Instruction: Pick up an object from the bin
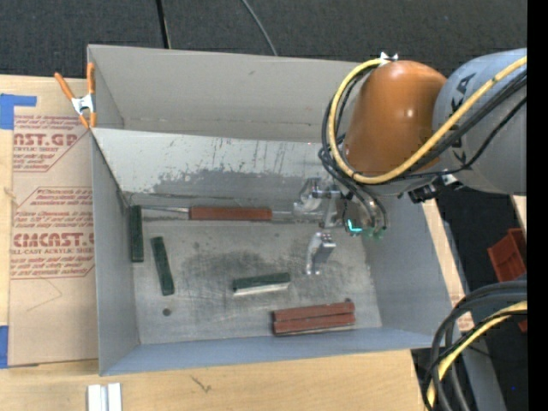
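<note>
Right of centre over the bin, the gripper hangs with jaws apart and empty; the red bar lies just left, long axis horizontal, its near end toward the jaws.

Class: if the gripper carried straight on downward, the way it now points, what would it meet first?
Most likely the bare bin floor, just right of the green-and-grey bar. Nothing seems to lie under the gripper, though depth is hard to judge from this view.
</note>
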Robot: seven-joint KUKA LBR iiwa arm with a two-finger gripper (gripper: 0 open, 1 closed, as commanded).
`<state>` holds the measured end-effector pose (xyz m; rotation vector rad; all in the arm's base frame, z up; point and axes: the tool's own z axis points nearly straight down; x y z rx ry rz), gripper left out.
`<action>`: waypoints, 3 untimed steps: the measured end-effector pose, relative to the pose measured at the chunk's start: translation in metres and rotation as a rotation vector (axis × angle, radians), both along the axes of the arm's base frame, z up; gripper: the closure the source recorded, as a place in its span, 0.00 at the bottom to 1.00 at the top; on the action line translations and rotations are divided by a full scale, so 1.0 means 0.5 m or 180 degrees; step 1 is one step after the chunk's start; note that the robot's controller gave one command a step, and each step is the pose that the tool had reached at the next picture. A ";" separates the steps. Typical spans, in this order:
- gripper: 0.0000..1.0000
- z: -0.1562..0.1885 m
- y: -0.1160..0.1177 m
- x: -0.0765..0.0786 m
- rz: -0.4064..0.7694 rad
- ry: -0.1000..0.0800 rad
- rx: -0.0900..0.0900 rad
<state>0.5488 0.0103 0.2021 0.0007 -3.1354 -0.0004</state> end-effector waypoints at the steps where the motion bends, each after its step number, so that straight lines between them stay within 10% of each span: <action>1: 0.00 0.008 0.000 0.003 -0.0001 -0.0025 0.0001; 2: 1.00 -0.243 0.005 -0.009 0.0149 -0.0044 0.0002; 3: 0.00 -0.246 0.005 -0.001 0.0141 -0.0123 0.0003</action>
